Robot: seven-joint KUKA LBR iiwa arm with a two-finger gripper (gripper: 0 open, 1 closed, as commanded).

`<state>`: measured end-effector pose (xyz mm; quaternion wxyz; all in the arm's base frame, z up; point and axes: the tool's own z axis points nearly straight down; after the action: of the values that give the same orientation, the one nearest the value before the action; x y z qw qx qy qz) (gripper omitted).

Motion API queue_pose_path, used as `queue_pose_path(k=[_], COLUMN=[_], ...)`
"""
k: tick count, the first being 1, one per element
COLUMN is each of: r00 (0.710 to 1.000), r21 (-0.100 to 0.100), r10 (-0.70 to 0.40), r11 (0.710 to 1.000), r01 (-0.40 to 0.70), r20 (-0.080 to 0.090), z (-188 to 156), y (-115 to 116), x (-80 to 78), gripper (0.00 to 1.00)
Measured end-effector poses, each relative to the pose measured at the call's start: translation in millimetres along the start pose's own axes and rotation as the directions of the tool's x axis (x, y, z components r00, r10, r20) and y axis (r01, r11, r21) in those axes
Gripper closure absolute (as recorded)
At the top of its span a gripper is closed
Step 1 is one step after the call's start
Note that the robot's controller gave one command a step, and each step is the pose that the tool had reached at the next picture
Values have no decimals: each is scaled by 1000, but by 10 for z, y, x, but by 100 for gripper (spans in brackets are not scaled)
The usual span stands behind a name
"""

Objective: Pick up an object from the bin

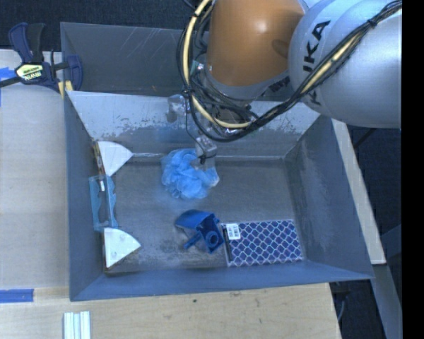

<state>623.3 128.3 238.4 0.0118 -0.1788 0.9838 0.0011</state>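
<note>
You are looking at the arm (353, 55) reaching in from the right. Its jaws are hanging at the upper right edge of a pale blue puffy ball (188, 176), by the look of it a mesh bath sponge. It is lying near the middle of the bin (325, 210), a little toward the back wall. The jaws are sitting at the ruffles, perhaps touching them. You cannot tell whether they are parted or closed, because the wrist's cables are crowding them. Judging by its shape, the sponge is going to be very light, soft and springy. It should squash under pressure and puff back, and it is neither fragile nor slippery, since the mesh tends to catch. You are likely better off biting deep into the bunched middle than nipping one outer frill, which could stretch or slide free. A dark blue plastic piece (200, 229) is lying in front of the sponge and apart from it. A blue and white patterned packet (265, 242) is lying beside that piece at the front right. Two white wedges (114, 156) are resting against the left wall, well apart from the sponge, so nothing is hemming it in.
</note>
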Motion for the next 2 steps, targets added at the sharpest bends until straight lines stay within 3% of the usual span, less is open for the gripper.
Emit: queue_pose_path(k=[1,2], r00=[986,1000], r21=[1,2], r10=[165,2], r11=[986,1000], r01=[-165,-2], r20=[-17,8], z=[1007,702], y=[48,-39], x=[53,43], gripper=[0,0])
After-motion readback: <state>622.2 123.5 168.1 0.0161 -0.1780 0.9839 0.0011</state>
